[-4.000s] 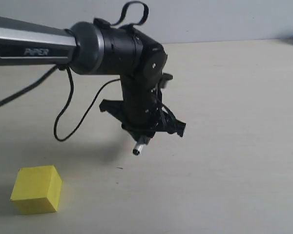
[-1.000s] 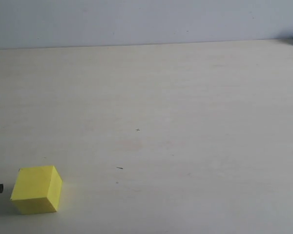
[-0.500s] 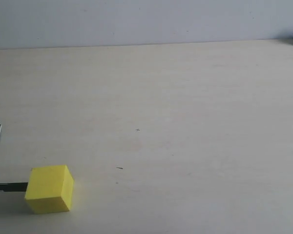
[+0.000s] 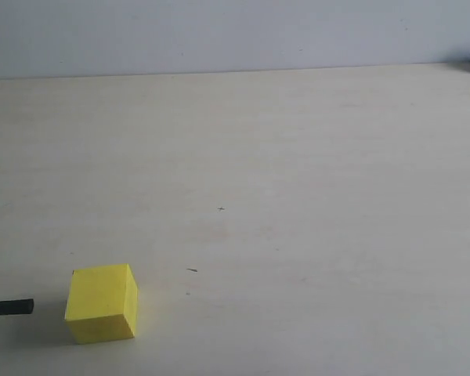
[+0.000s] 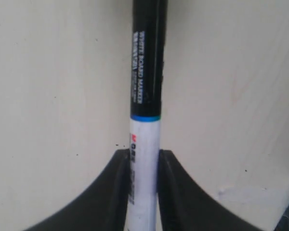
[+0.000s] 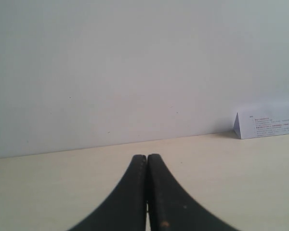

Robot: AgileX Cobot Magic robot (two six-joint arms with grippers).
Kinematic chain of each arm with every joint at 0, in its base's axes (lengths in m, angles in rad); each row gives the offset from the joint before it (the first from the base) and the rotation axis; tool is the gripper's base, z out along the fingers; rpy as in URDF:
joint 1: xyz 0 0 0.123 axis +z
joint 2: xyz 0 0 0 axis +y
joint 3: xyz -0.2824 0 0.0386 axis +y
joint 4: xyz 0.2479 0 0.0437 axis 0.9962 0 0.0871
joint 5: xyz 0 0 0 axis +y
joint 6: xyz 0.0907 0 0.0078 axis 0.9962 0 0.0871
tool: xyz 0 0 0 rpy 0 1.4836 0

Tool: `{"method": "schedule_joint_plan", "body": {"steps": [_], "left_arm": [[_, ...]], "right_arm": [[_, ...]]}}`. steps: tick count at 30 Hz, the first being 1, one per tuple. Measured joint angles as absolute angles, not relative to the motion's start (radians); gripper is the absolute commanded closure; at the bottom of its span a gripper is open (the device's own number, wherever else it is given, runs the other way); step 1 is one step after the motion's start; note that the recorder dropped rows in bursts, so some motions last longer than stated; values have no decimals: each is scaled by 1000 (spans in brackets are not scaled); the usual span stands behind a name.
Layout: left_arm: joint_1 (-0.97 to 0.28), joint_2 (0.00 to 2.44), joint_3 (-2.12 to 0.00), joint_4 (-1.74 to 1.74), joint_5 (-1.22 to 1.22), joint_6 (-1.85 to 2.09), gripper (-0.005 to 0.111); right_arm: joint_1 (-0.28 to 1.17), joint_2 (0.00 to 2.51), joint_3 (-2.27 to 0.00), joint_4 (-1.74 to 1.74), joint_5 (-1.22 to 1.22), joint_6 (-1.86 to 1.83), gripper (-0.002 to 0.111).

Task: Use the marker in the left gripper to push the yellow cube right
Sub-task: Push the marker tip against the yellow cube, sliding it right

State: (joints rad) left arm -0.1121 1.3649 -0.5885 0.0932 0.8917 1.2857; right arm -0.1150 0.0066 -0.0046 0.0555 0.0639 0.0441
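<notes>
Here, in the left wrist view, the left gripper (image 5: pixel 143 161) is clamped on the marker (image 5: pixel 145 72). Its two black fingers (image 5: pixel 113 187) press the white barrel from either side. The long black cap, printed in white, runs out ahead of them over the pale table (image 5: pixel 53 96). A thin blue-green ring (image 5: pixel 144 117) marks the join of cap and barrel, just beyond the fingertips.

Exterior view: the cube (image 4: pixel 102 303) rests flat on the table (image 4: pixel 298 157) in the near left part of the scene, with its top and two side faces showing. Just left of it, the black end of the marker (image 4: pixel 8 307) juts in from the picture's left edge and points toward the cube's left face. A narrow strip of bare table separates the tip from the cube, so the two are near but apart. The gripper that holds the marker lies beyond the left edge of this view, which places the cube to its right, past the marker's tip. Whether the tip touches the table cannot be told.

Right wrist view: the right gripper (image 6: pixel 147 161) has its two black fingers pressed together along their length. It faces a pale wall (image 6: pixel 135 62) across the table. A folded white card (image 6: pixel 267 126) with small print stands near the table's far edge, against the wall.
</notes>
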Motion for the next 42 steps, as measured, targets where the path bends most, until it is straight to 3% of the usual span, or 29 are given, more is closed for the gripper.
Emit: {"method": "schedule_joint_plan", "body": {"steps": [4,14,24,33,42], "left_arm": [[-133,1365,-589,58,887,1288,107],[-386,1365,-589,-68,762,1288,107],[-232,1365,-586,48,903,1175,107],[-232,1365,-586,-26,880,1131,107],[-381,1445,-586,-8,860,1062,107]], "right_arm": [[-115,7,-5,56,64,44,108],[-115,7,-5,56,64,44,108],[-115,7,-5,56,64,44,108],[-115,7,-5,56,64,44,108],[-115,7,-5,56,64,44,108]]}}
